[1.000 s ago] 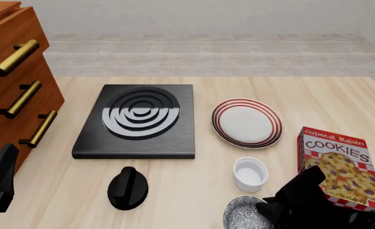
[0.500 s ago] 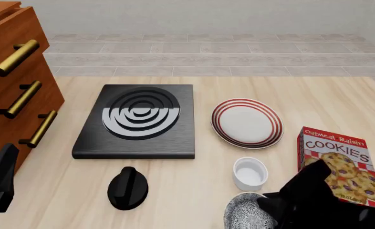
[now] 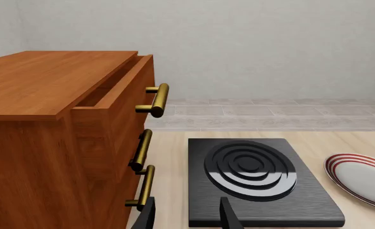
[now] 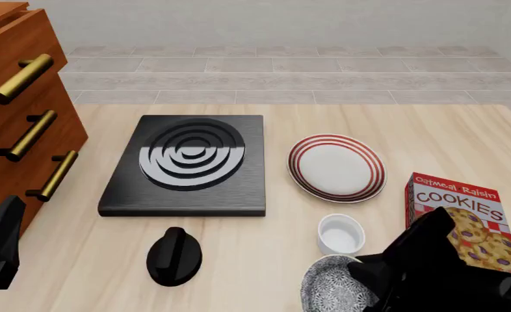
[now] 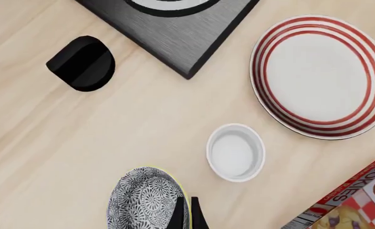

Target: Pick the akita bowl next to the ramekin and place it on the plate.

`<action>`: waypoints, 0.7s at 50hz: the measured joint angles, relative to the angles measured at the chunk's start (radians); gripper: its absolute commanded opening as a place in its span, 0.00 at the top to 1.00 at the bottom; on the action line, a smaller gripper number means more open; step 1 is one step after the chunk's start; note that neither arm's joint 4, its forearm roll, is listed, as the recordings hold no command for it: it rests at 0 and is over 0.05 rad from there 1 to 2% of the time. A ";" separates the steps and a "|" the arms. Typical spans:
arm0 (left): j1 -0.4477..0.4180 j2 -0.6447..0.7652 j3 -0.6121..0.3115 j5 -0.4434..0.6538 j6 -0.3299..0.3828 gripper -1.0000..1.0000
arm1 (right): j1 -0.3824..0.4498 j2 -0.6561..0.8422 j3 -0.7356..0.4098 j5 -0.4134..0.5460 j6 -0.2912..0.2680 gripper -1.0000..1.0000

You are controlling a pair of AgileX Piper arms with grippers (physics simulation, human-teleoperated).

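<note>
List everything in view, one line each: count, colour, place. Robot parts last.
akita bowl: one, black-and-white speckled, near table edge, right gripper's fingers closed on its rim.
ramekin: one, plain white, just beyond the bowl.
plate: one, white with red rings, beyond the ramekin.
burner slab: one, black with concentric rings, left of the plate.
knob: one, black, nearer than the slab.
cookie box: one, red and white, right of the ramekin.
drawer cabinet: one, brown wood with brass handles, far left.
table: one, light wood.
left gripper: black, open, holding nothing.
right gripper: black, at the bowl.
</note>
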 measured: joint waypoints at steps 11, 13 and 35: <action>0.000 0.000 0.000 0.000 0.000 0.00 | 0.012 -0.025 -0.027 0.031 0.018 1.00; 0.000 0.000 0.000 0.000 0.000 0.00 | 0.015 -0.032 -0.033 0.037 0.024 1.00; 0.000 0.000 0.000 0.000 0.000 0.00 | 0.042 -0.085 -0.074 0.073 0.141 1.00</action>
